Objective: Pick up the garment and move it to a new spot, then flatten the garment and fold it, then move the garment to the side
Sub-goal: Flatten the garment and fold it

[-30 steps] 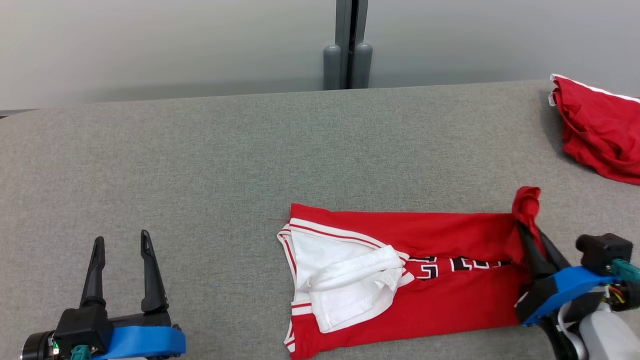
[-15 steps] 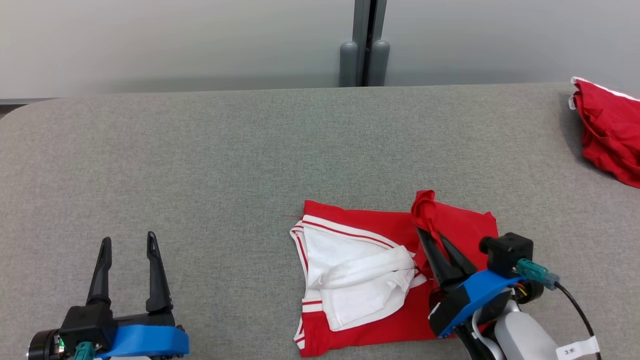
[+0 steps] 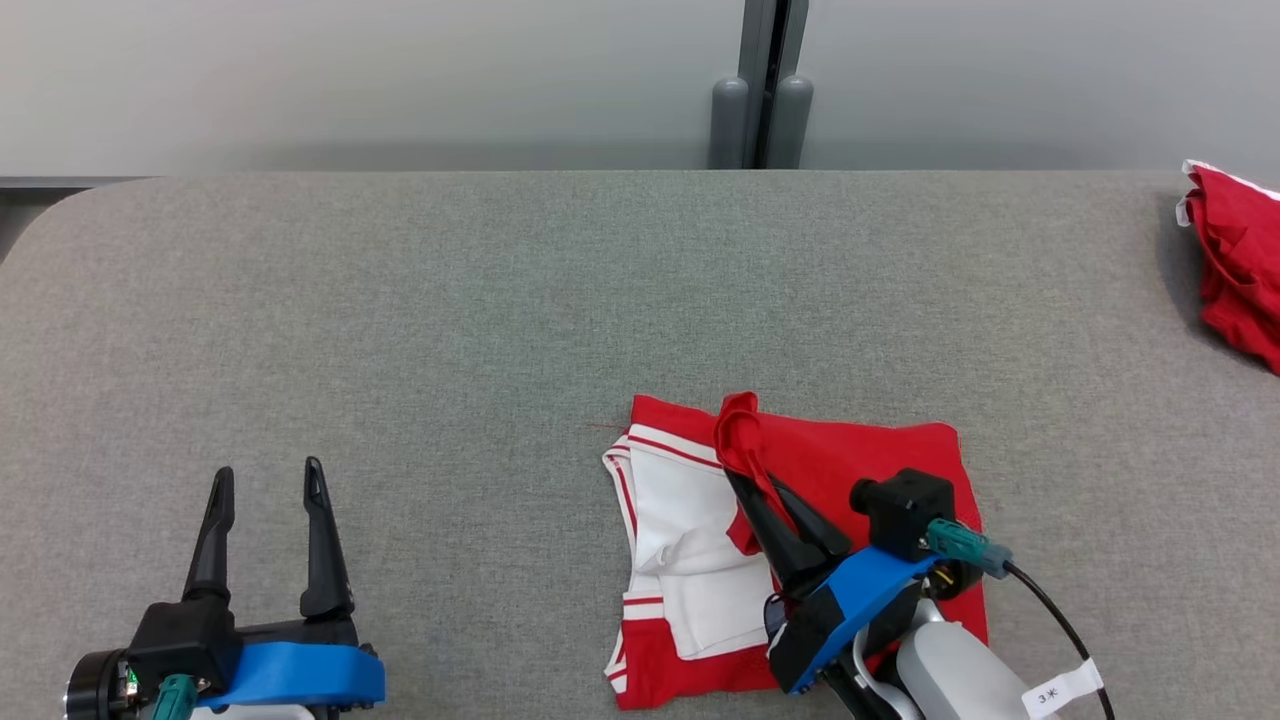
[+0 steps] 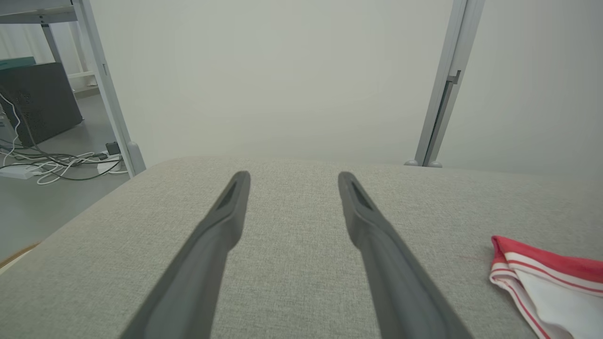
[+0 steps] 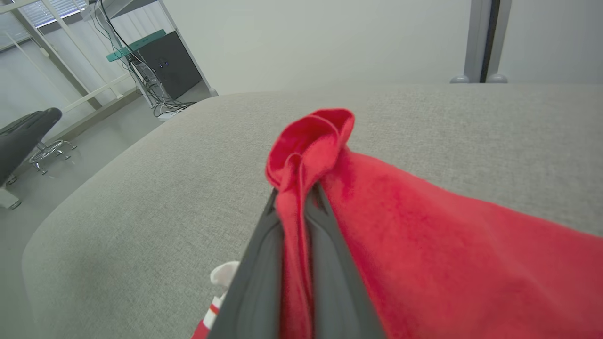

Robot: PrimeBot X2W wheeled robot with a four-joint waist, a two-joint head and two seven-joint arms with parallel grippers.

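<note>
The grey felt-covered table (image 3: 450, 300) lay open across its left half and far side, a wide passage from the left gripper (image 3: 268, 468), its dark fingers spread over bare felt, to the far edge. The folded red-and-white sports jersey (image 3: 870, 450) blocked the near middle, with the right gripper (image 3: 755, 485) clamped on a raised red fold and its black cable (image 3: 1045, 603) trailing near right. A strip of felt ran between the jersey and a crumpled red cloth heap (image 3: 1235, 260) at the far right edge. A grey upright post (image 3: 762, 90) stood behind the table.
</note>
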